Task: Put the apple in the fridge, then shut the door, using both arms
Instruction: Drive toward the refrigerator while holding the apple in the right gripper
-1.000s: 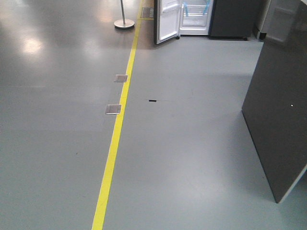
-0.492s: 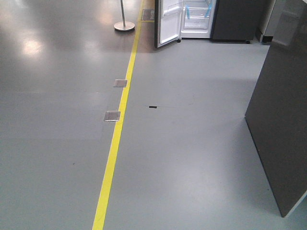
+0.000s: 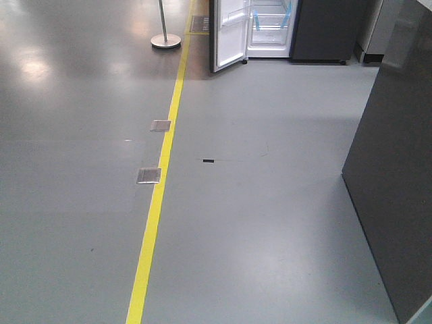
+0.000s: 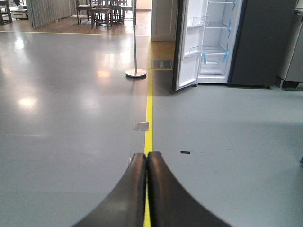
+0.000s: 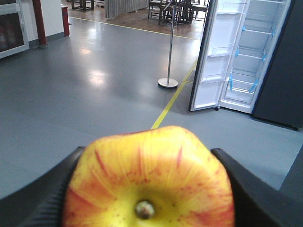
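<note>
Right claw (image 5: 149, 201): clamped on apple (image 5: 149, 165), which secured it for transit.
Left claw (image 4: 147, 163): together, empty, likely reserved for door (image 4: 189, 47).
Fridge (image 4: 218, 28): stood open at floor's (image 3: 270, 223) far edge.

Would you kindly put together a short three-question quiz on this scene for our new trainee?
1. True or false: the left arm's fingers are shut, with nothing between them.
2. What do the right arm's fingers hold? A) an apple B) a cup C) nothing
3. Fill in: across the floor, the fridge has its door standing ____.

Key: 1 true; 2 A; 3 open.
</note>
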### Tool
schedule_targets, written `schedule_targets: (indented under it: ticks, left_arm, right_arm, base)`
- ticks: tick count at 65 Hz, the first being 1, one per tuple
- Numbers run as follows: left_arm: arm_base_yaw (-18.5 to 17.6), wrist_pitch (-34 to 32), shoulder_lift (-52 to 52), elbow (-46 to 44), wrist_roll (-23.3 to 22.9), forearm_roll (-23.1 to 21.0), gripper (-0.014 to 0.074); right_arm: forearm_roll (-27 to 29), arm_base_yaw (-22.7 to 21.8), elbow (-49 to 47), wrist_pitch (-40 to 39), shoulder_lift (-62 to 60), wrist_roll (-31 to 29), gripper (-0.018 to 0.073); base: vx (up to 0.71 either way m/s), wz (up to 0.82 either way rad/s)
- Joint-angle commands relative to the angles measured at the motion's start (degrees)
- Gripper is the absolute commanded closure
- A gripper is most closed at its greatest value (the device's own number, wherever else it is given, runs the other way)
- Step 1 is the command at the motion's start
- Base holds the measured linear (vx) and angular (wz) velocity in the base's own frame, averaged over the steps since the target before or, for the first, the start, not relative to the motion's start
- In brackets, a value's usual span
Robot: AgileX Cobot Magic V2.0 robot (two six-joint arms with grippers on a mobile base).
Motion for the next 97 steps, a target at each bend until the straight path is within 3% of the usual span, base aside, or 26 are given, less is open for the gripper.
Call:
schedule_targets:
  ticks: [1, 97]
  left_arm:
    - [-0.08, -4.29, -0.84, -0.96, -0.55, 0.0, 0.0602]
    - [-0.08, -4.29, -0.84, -0.96, -0.55, 0.0, 0.0602]
  right_arm:
    - [1.09, -0.17, -1.41, -4.69, 0.12, -0.05, 0.0482]
    - [1.09, -0.17, -1.41, -4.69, 0.12, -0.05, 0.0482]
  base:
    - [0.2, -0.03]
    - [0.26, -0.01]
